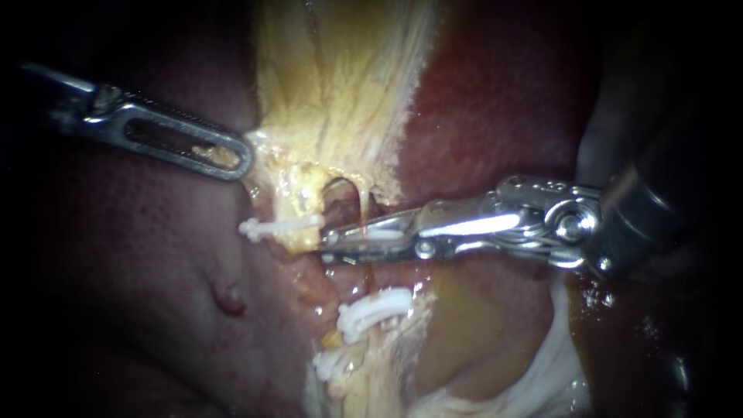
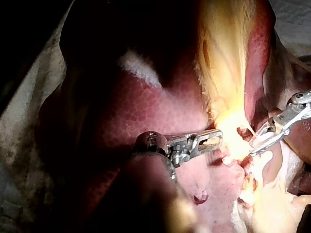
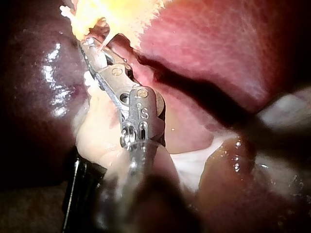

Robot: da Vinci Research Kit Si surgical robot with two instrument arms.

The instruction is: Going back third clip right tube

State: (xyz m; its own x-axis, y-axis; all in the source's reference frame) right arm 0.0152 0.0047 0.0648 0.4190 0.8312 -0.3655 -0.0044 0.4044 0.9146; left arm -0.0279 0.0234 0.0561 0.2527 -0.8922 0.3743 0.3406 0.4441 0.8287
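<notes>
My right instrument [image 1: 329, 238] reaches in from the right, its jaws a little open around a thin pale tube [image 1: 364, 203]. That tube runs down the right side of a small hole in the yellow tissue. A white clip [image 1: 381, 229] lies between these jaws, along the upper one. Another white clip [image 1: 272, 227] sits left of the hole, and two more [image 1: 373, 306] [image 1: 329, 364] lie lower on the stalk. My left instrument [image 1: 241, 159] is shut on the edge of the yellow gallbladder tissue [image 1: 340, 85] and holds it to the left. The right wrist view shows the right instrument [image 3: 87, 43] at the tube.
Dark red liver [image 1: 495, 101] surrounds the yellow stalk on both sides. A small red pit [image 1: 231, 300] marks the liver at lower left. Whitish tissue [image 1: 542, 371] folds at lower right. In the left wrist view both instruments [image 2: 216, 138] [image 2: 253, 149] meet at the stalk.
</notes>
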